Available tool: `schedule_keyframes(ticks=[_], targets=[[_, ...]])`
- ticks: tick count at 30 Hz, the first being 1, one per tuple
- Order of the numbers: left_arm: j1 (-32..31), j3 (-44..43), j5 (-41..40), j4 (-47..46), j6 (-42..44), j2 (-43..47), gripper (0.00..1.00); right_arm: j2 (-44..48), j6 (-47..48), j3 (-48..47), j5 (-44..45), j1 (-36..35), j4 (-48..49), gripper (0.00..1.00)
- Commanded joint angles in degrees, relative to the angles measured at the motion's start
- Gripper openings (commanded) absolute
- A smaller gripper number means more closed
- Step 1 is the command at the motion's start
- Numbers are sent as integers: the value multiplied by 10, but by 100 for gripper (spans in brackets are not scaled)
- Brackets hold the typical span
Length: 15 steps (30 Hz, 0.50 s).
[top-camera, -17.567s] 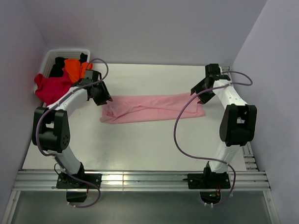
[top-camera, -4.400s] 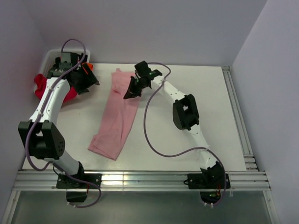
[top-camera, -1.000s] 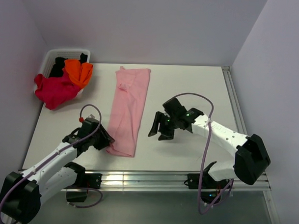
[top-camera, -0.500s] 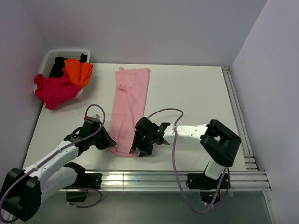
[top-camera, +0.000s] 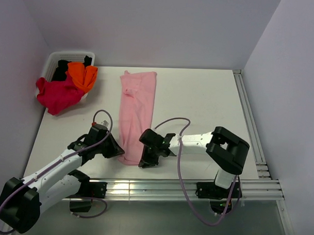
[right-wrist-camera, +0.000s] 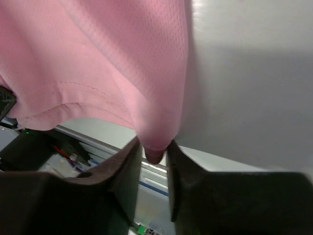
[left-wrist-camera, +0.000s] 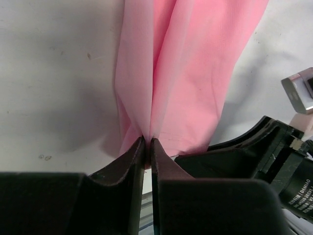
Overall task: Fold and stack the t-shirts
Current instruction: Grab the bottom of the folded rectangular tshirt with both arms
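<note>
The light pink t-shirt (top-camera: 135,110) lies folded into a long strip from the table's back to its front. My left gripper (top-camera: 116,150) is shut on the strip's near left corner (left-wrist-camera: 146,129). My right gripper (top-camera: 145,159) is partly open around the near right corner (right-wrist-camera: 155,147), a bunched fold of cloth between the fingers. The pink cloth fills the upper part of both wrist views. The crimson t-shirt (top-camera: 57,95), orange t-shirt (top-camera: 81,75) and black t-shirt (top-camera: 61,70) lie heaped at the back left.
A white basket (top-camera: 51,60) at the back left corner holds the heaped shirts, the crimson one spilling over its front. Metal rails (top-camera: 144,188) run along the table's near edge. Walls close in on the left, back and right.
Over the last second my right gripper swung left to the strip's near right corner. My left gripper shut on the near left corner. The strip's near end has bunched slightly.
</note>
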<state>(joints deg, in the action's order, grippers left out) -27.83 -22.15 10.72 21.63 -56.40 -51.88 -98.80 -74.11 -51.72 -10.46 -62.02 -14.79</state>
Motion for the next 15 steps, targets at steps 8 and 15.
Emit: schedule_keyframes(ticks=[8, 15], targets=[[-15, -17, 2, -13, 2, 1, 15, 121, 10, 7, 90, -10, -68, 100], [-18, -19, -1, -12, 7, -9, 14, 78, 15, -2, 90, -10, -59, 96]])
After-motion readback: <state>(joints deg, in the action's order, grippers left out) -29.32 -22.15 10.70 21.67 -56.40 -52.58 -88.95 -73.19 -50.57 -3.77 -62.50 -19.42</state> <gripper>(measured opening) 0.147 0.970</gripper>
